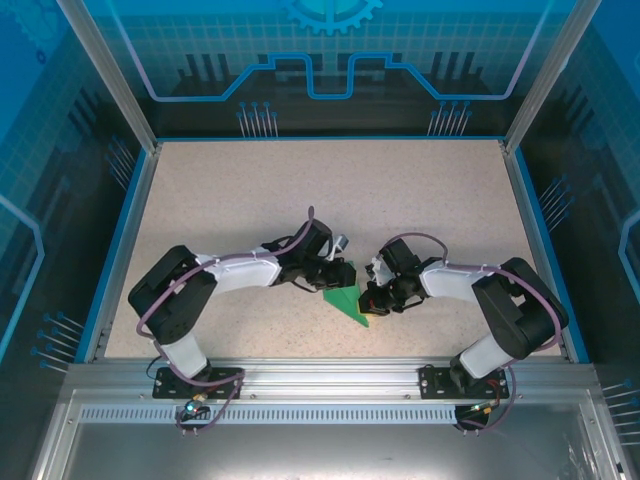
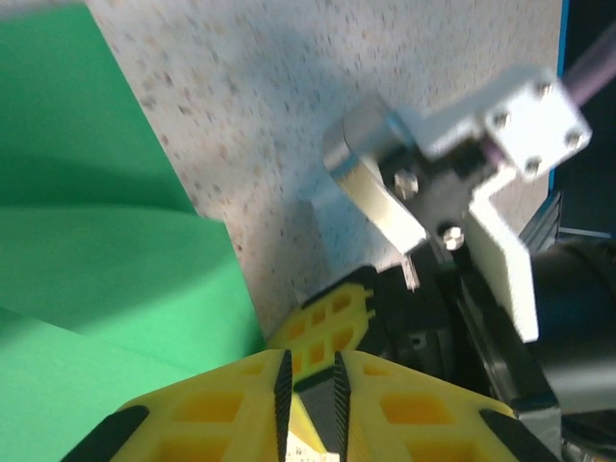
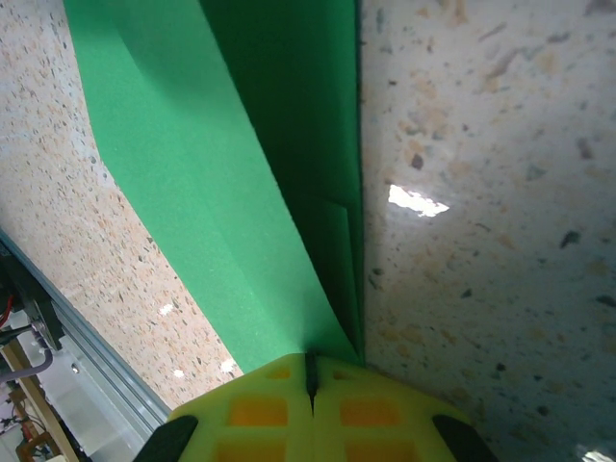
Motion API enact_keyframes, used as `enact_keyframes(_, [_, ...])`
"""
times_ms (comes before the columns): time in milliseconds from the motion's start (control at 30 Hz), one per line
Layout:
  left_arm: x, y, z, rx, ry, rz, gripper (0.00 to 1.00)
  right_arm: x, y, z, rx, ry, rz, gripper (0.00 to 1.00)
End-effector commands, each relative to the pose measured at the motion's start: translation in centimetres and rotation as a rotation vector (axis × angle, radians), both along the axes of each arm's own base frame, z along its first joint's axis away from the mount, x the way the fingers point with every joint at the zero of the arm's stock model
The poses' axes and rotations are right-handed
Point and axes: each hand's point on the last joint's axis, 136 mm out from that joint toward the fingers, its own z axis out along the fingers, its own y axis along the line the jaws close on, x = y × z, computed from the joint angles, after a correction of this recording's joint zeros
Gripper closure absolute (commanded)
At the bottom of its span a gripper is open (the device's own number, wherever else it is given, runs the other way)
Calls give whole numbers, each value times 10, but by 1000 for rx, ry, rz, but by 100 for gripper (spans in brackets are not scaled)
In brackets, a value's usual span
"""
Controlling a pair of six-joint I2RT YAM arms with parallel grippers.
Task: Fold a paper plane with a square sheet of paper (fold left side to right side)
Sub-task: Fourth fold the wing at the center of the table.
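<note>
Speckled beige table (image 1: 250,200), edged in blue and walled with blue panels, holds the green paper (image 1: 345,300) near the middle of its near half, between the two arms. We see that it is no longer a flat square. From above it is a creased wedge with its tip pointing near and to the right.

The right pincer (image 1: 376,298) sits at the paper's right edge. In its own wrist view its yellow fingers are pressed tight together (image 3: 310,371), and the green layers (image 3: 212,192) run straight into the seam, so we take it to have the paper clamped. One flap rises off the table there, with a darker layer lying flat beside it.

The left pincer (image 1: 338,274) is at the paper's far left side. In its wrist view its fingers (image 2: 310,371) stand a narrow slit apart, and we see nothing green in that slit. The paper (image 2: 96,269) lies just to the left of them, with soft creases across it.

Our reading is that the early folds are done — the point is formed — and the left-to-right fold is under way, with a layer lifted but not yet laid over and pressed. We judge that flattening this crease is left to do, and the shape is not yet a narrow dart.
</note>
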Motion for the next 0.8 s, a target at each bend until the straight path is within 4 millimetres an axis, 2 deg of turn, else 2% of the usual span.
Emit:
enact_keyframes(0, [-17,1,-19,35,31,-49,80,-21,-29,-33,-179,76,-1,100])
enact_keyframes(433, [-26,-7,-49,33,72,-65,85,-24,-29,-35,-189,87,8,100])
enact_keyframes(667, [-22,0,-70,100,65,-52,85,-27,-34,-38,-227,98,16,100])
enact_keyframes(767, [-19,9,-77,167,55,-37,85,-29,-37,-39,-247,100,24,100])
